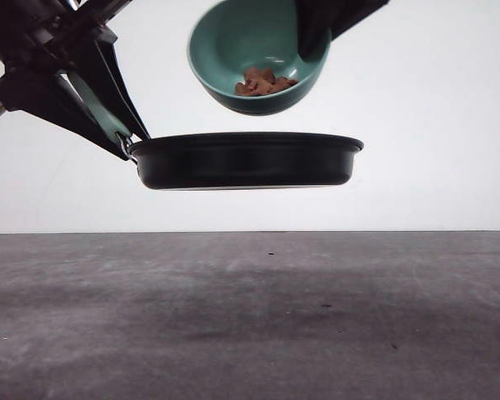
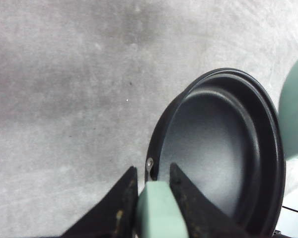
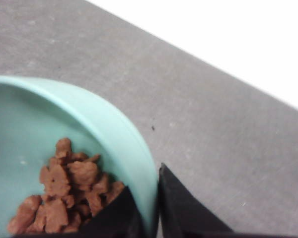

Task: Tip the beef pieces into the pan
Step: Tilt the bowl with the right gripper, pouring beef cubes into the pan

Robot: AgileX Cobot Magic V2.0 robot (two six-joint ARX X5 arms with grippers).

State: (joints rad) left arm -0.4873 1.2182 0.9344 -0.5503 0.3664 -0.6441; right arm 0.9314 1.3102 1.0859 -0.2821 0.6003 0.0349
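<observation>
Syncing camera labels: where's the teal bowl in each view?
Front: teal bowl at top centre, tilted above the pan.
Left wrist: a teal sliver at the right edge, beside the pan.
Right wrist: lower left, rim between the right gripper fingers.
Shared landmark: grey tabletop.

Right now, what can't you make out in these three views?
- Front view: the inside of the pan, hidden by its own wall.
- Front view: the right gripper is a dark silhouette on the teal bowl; finger detail lost.
- Left wrist view: the bowl is cut by the frame edge.
- Right wrist view: some beef pieces hidden behind the fingers.
</observation>
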